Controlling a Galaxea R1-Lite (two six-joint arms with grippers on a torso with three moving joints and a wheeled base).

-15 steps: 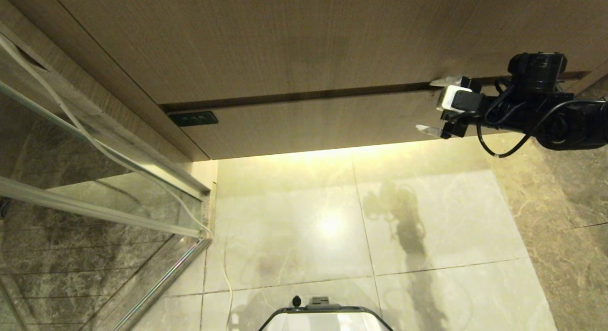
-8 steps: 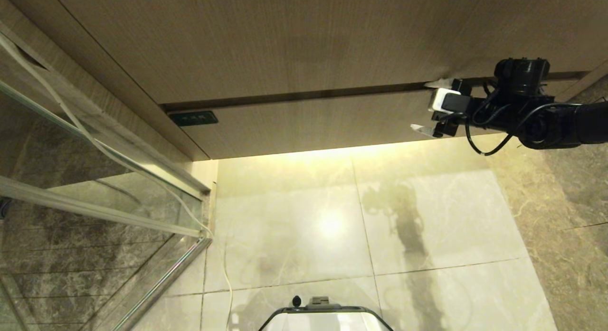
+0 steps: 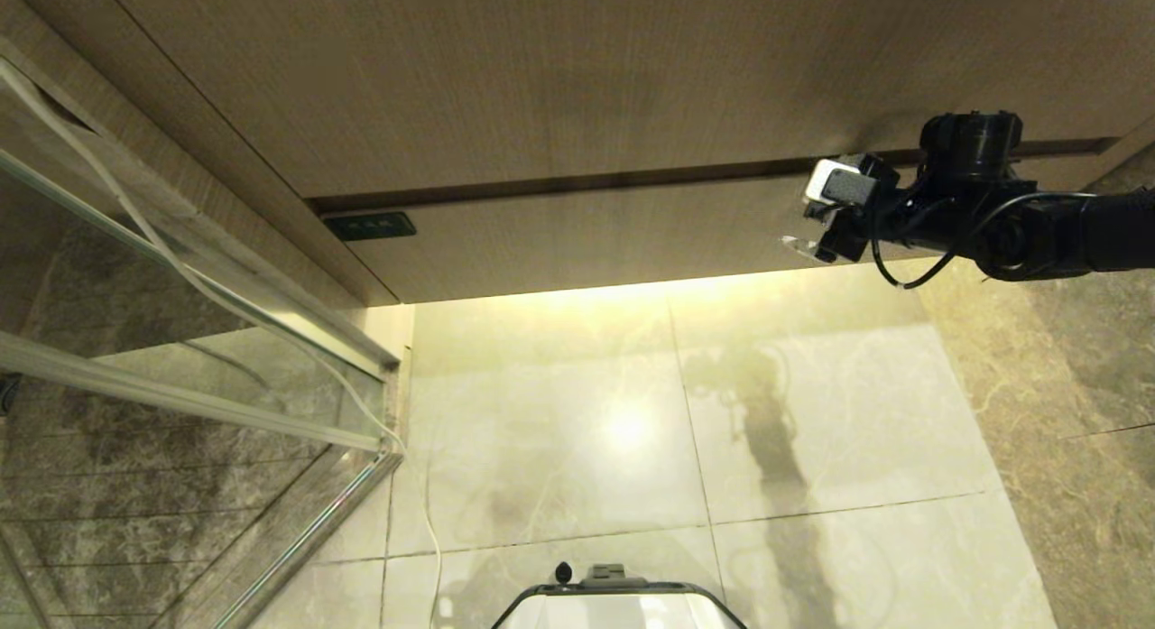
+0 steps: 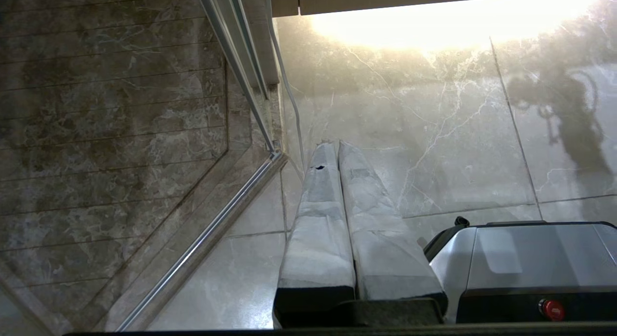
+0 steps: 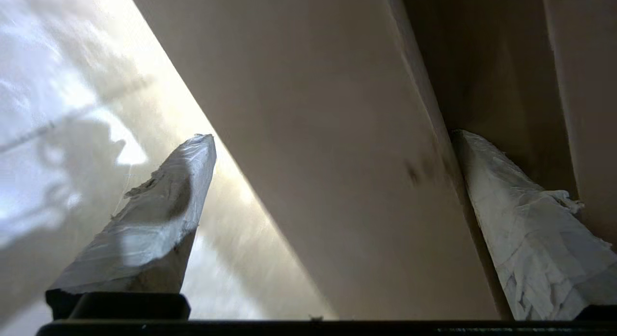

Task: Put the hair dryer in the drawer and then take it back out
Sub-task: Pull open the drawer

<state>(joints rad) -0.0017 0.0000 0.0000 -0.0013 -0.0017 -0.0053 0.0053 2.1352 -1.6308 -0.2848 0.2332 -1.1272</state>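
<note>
Over at the right end of the drawer (image 3: 623,236) is where the action is: the right gripper (image 3: 817,218) sits up against the plain wood front, fingers spread wide and holding nothing. From the right wrist view, one finger (image 5: 520,220) looks tucked into the dark gap along the drawer's top edge while the other hangs out past its lower edge, so the front panel sits between them. Hard to say if either one actually touches the wood, the angle's not great.

So my read is we're at the very first bit, getting the drawer open, since it looks fully shut. Next move probably needs that upper finger hooked properly into the gap, then a straight pull outward without slipping off, because there's no handle to grab.

No hair dryer in any view, so can't say where it is. Left gripper (image 4: 340,157) is parked well above the floor to the left of the robot's base (image 4: 530,259), pointing at the floor (image 3: 812,412), fingers pressed together and empty.
</note>
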